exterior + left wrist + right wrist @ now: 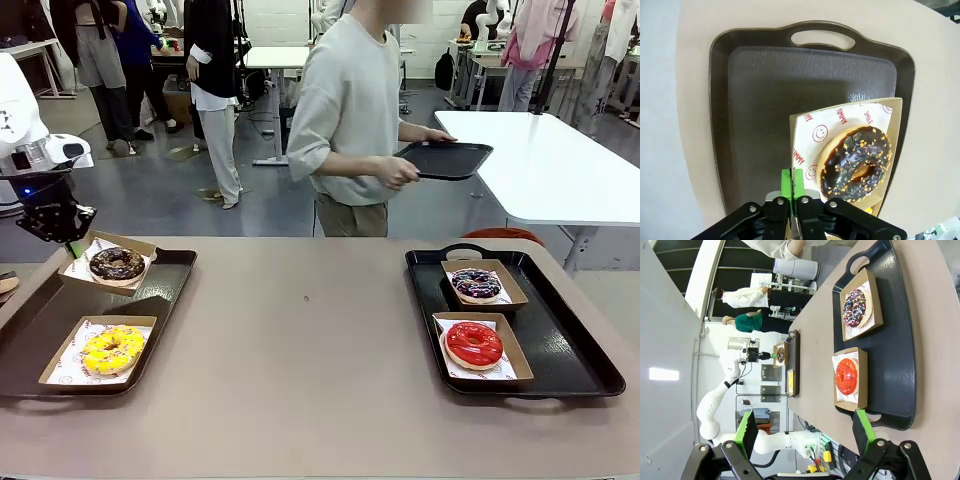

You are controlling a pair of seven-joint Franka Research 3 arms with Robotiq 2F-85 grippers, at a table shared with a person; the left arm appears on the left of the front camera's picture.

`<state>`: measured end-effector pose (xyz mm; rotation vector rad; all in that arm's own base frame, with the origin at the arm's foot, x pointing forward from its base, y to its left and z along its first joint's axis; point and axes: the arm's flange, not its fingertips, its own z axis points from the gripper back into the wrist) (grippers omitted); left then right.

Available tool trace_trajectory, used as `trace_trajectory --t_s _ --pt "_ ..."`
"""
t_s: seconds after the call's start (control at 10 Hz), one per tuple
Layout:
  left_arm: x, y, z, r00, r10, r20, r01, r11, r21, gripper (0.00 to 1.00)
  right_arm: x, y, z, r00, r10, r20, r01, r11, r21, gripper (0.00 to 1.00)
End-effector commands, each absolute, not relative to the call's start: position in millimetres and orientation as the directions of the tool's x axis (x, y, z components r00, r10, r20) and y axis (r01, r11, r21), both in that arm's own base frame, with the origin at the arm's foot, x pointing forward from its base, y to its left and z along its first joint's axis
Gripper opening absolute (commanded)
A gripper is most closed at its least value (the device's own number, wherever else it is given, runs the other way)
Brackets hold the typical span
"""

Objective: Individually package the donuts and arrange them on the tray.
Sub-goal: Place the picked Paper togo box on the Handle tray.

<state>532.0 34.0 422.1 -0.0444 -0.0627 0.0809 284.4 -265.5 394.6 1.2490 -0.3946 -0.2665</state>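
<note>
Left pincer (794, 186) clamped on chocolate donut's (855, 164) cardboard box (894, 134) (right pincer (804, 429) agape).

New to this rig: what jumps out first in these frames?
Four donuts in paper boats on two dark trays: chocolate sprinkle donut and yellow donut on the left tray, purple-iced donut and red donut on the right tray. The left claw is shut on the edge of the chocolate donut's paper boat. Across the table, a person carries a third tray.
</note>
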Motion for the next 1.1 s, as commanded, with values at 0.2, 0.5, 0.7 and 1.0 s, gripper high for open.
trace_trajectory --t_s 0.2,0.5,0.7,1.0 --pt "530.3 36.2 427.6 0.993 0.093 0.07 -0.089 0.994 -0.058 0.01 281.8 -263.9 396.4 0.905 -0.4 0.143 -0.018 0.301 0.953 1.0" --pt "530.3 36.2 427.6 0.993 0.093 0.07 -0.089 0.994 -0.058 0.01 281.8 -263.9 396.4 0.905 -0.4 0.143 -0.018 0.301 0.953 1.0" --pt "531.5 34.9 424.9 0.994 0.085 0.066 -0.082 0.996 -0.048 0.01 281.8 -263.9 396.4 0.905 -0.4 0.143 -0.018 0.301 0.953 1.0" --pt "544.7 31.6 397.4 1.0 0.003 0.025 -0.001 0.998 -0.067 0.01 281.8 -263.9 396.4 0.905 -0.4 0.143 -0.018 0.301 0.953 1.0"
